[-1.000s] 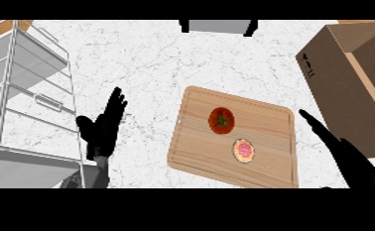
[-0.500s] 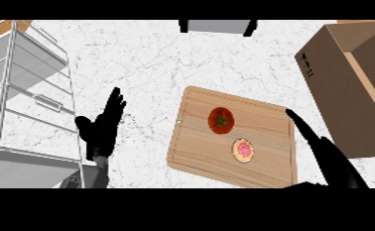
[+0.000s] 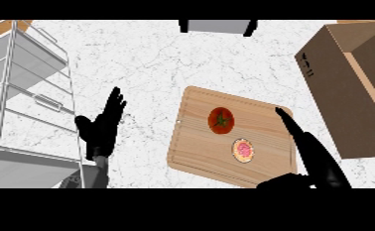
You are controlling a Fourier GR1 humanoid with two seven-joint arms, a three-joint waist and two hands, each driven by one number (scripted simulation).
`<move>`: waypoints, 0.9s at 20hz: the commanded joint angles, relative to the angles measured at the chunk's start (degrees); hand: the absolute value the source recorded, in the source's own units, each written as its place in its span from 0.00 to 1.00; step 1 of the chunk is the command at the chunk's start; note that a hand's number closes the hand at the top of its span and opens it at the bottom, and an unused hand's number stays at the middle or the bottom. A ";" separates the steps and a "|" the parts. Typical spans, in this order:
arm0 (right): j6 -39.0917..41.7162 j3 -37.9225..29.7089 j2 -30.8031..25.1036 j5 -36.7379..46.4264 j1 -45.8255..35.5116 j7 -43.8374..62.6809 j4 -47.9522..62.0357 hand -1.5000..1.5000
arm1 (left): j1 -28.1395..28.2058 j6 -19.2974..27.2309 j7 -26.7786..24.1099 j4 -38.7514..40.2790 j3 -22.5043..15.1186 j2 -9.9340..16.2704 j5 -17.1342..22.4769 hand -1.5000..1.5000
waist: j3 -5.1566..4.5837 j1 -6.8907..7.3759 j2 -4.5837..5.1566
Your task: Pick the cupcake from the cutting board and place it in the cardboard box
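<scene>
Leftmost, the left hand (image 3: 99,131) rests open, fingers straight and together. Next, the cupcake (image 3: 243,149) sits upright on the cutting board (image 3: 198,145), round with no long axis; the right hand (image 3: 307,148), fingers straight, should probably drop from above before carrying it to the cardboard box (image 3: 344,86).

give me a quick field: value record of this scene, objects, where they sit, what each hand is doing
surface: white marbled counter
cutting board: centre-right, holding two items
cupcake: on the board's near part, untouched
tomato: on the board, beyond the cupcake
cardboard box: open, at the right edge
wire rack: at the left edge
right hand: open, fingers straight, over the board's right edge beside the cupcake
left hand: open, fingers up, resting left of the board
task state: cupcake not yet grasped
</scene>
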 commanded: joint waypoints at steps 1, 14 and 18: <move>-0.40 0.94 1.79 2.05 -1.40 1.41 1.62 0.00 | -4.02 -0.94 3.93 -9.30 1.93 4.57 1.17 0.50 | 2.89 0.13 -1.84; 0.86 3.45 7.27 3.90 -3.54 -0.60 9.11 0.00 | -3.25 -0.71 2.64 -8.43 2.33 3.08 0.65 0.50 | 2.90 -0.23 -1.61; 1.00 3.69 7.98 3.89 -3.20 -1.47 10.14 0.00 | -6.54 1.25 4.91 -8.95 2.48 2.24 0.05 0.50 | 2.98 -0.78 -1.74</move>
